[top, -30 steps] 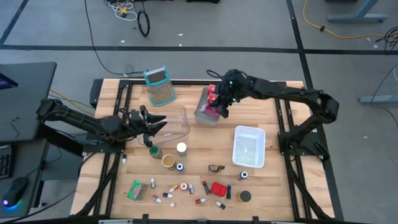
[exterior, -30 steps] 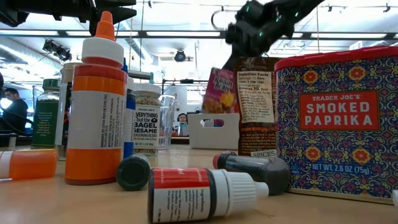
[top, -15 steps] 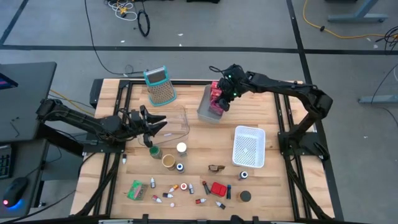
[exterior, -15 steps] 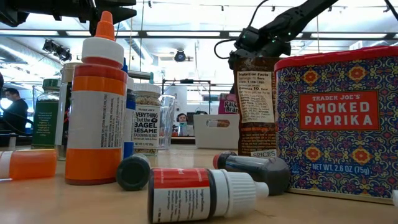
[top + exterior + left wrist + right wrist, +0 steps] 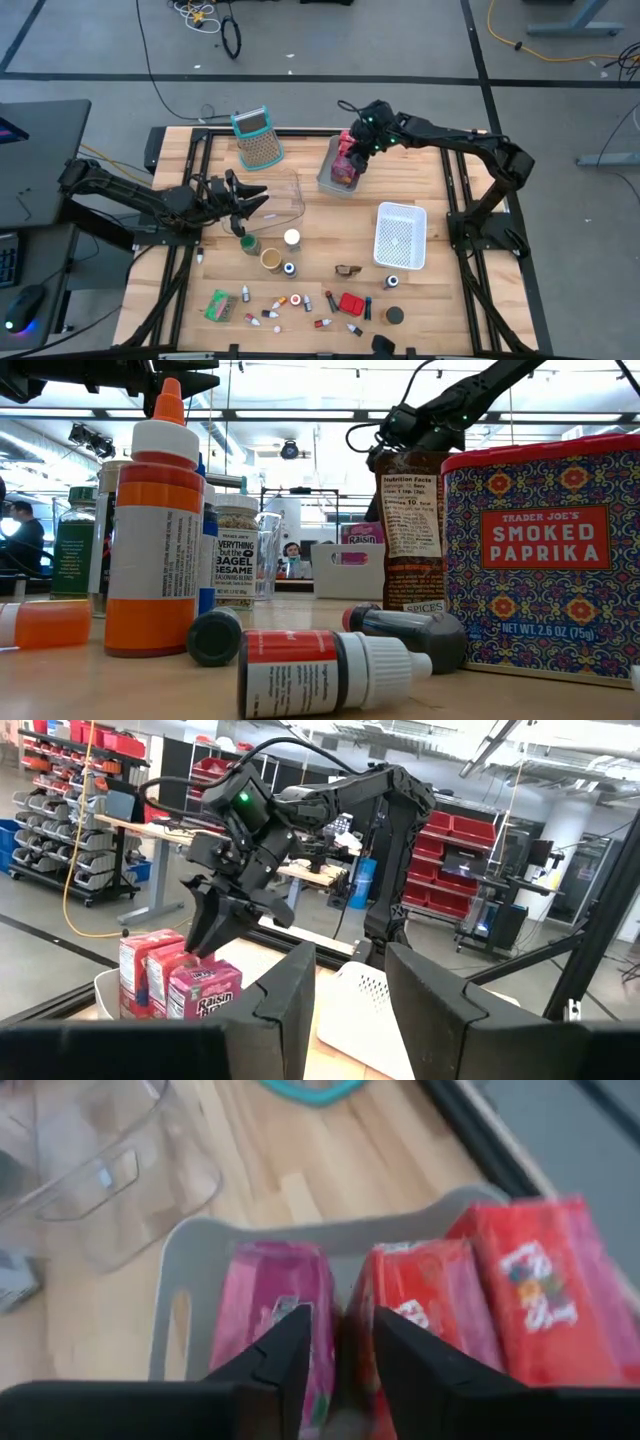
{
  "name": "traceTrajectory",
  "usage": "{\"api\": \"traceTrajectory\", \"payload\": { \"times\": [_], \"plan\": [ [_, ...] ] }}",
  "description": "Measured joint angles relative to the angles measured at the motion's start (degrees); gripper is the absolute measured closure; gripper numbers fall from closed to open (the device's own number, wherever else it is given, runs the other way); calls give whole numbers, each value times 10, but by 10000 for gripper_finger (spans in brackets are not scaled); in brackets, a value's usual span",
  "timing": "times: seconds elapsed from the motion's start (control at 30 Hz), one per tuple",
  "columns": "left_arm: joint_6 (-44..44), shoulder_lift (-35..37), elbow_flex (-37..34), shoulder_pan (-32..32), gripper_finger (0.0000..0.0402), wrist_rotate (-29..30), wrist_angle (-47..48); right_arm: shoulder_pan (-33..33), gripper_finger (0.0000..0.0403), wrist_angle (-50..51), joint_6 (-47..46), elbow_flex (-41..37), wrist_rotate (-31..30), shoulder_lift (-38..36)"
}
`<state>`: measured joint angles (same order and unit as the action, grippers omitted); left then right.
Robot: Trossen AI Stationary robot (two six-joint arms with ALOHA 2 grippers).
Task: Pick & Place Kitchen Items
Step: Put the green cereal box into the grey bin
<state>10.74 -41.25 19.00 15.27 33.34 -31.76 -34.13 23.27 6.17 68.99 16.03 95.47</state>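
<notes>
paprika tin (image 5: pixel 545 560) cut by frame edge, small bottles (image 5: pixel 285 301) unreadably tiny from above

Wooden tabletop (image 5: pixel 320 215) is carrying a grater (image 5: pixel 257 138), grey bin (image 5: pixel 331 178), clear container (image 5: pixel 285 195), white basket (image 5: pixel 401 236) & small kitchen items (image 5: pixel 300 300) scattered nr front edge.

A pink raisin box (image 5: pixel 272 1315) stands beside two red ones (image 5: pixel 480 1295) in a pale grey bin (image 5: pixel 190 1270). The paprika tin (image 5: pixel 545 555) is busy with blue, red and yellow ornament under a red lid, its label red with white lettering. The squeeze bottle (image 5: pixel 155 530) is orange and white. The grater (image 5: pixel 256 137) has a teal handle. The basket (image 5: pixel 401 236) is white, the table (image 5: pixel 460 300) pale striped wood, both arms black.
</notes>
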Motion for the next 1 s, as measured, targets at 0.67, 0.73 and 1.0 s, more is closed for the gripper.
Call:
{"api": "traceTrajectory", "payload": {
  "times": [0.67,0.73,1.0],
  "plan": [
    [0,0,0,0,270,-106,23,110,286,-151,23,0,145,-52],
    [28,0,0,2,270,-118,24,140,281,-154,50,0,133,-52],
    [52,-47,28,30,270,-120,45,252,226,-158,124,0,26,-52]
  ]
}}
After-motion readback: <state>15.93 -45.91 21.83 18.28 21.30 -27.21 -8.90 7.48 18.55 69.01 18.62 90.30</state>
